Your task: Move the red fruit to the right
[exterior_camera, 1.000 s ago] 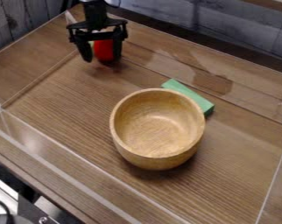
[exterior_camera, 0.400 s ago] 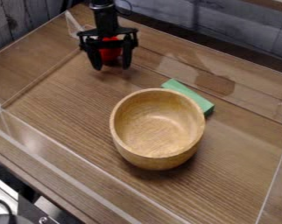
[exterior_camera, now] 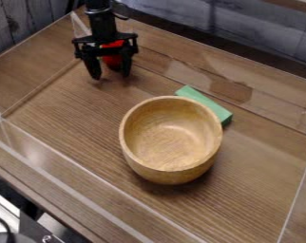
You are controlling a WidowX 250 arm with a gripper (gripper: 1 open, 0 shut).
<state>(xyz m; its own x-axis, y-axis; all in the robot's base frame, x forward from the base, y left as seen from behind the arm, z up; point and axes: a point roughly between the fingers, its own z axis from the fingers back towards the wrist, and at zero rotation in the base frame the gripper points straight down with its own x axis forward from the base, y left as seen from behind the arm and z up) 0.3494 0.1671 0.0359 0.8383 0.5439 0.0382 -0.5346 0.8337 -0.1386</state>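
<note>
The red fruit is small, round and glossy, and sits at the far left of the wooden table. My black gripper comes down over it from above, with one finger on each side and the fruit between them. The fingers partly hide the fruit, and the jaws look open around it. The fruit is at or just above the table surface. It lies well left of and behind the wooden bowl.
A large wooden bowl stands in the middle of the table. A green sponge lies against its far right side. Clear plastic walls ring the table, and a dark wall runs along the back.
The gripper shifted a little right and down, then came back left. The fruit stayed between the fingers throughout. The bowl and sponge did not move.
</note>
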